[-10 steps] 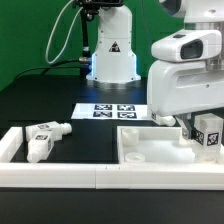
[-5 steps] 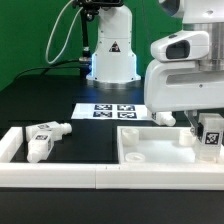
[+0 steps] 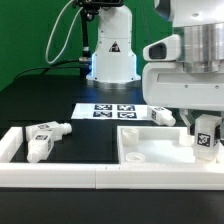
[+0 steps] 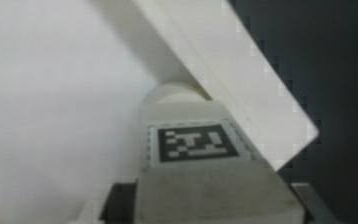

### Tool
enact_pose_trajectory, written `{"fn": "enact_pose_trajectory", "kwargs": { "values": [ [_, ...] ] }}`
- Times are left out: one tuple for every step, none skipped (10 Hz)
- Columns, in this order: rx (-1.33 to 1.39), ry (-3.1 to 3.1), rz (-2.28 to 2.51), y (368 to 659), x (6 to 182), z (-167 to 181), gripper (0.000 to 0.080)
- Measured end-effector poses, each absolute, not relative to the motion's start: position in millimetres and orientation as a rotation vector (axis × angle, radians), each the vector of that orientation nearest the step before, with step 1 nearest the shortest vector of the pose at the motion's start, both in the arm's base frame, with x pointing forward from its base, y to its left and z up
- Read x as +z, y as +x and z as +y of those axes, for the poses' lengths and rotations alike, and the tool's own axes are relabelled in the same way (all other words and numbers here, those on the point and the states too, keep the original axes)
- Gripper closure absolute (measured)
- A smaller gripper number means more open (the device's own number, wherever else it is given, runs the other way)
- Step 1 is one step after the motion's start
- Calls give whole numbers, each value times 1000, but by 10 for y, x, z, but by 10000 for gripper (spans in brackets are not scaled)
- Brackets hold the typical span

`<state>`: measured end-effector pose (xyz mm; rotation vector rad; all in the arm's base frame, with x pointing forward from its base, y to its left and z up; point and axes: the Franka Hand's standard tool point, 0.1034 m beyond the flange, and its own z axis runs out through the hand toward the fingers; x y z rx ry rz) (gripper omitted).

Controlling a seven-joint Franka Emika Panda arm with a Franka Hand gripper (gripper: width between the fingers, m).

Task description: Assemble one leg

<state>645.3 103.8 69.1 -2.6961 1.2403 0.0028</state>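
My gripper point(image 3: 207, 128) is shut on a white tagged leg point(image 3: 206, 135) and holds it upright at the near right corner of the large white tabletop point(image 3: 150, 152). In the wrist view the leg point(image 4: 197, 150) fills the space between my dark fingers point(image 4: 302, 200), its peg end pointing at the tabletop's raised rim point(image 4: 229, 70). Whether the peg touches the tabletop is hidden. Two more tagged legs point(image 3: 41, 140) lie together on the black table at the exterior view's left.
The marker board point(image 3: 113, 111) lies flat behind the tabletop. A white rail point(image 3: 60, 177) runs along the table's front, with an end block point(image 3: 10, 143) at the exterior view's left. The arm's base point(image 3: 110, 50) stands at the back.
My gripper with the leg has moved a little toward the exterior view's left over the tabletop's corner. The other legs have not moved.
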Motion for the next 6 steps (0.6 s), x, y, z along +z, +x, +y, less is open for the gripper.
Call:
{"fn": "enact_pose_trajectory", "kwargs": {
  "values": [
    [46,-2632,1350,6449,690,1039,511],
    [57,-2581,1451,6443,687,1052,511],
    [54,-2554,1505,6434,685,1062,511],
    [50,-2582,1455,6434,682,1060,454],
    [35,-2658,1324,6441,699,1064,319],
    [19,-2768,1085,6455,742,1080,319]
  ]
}}
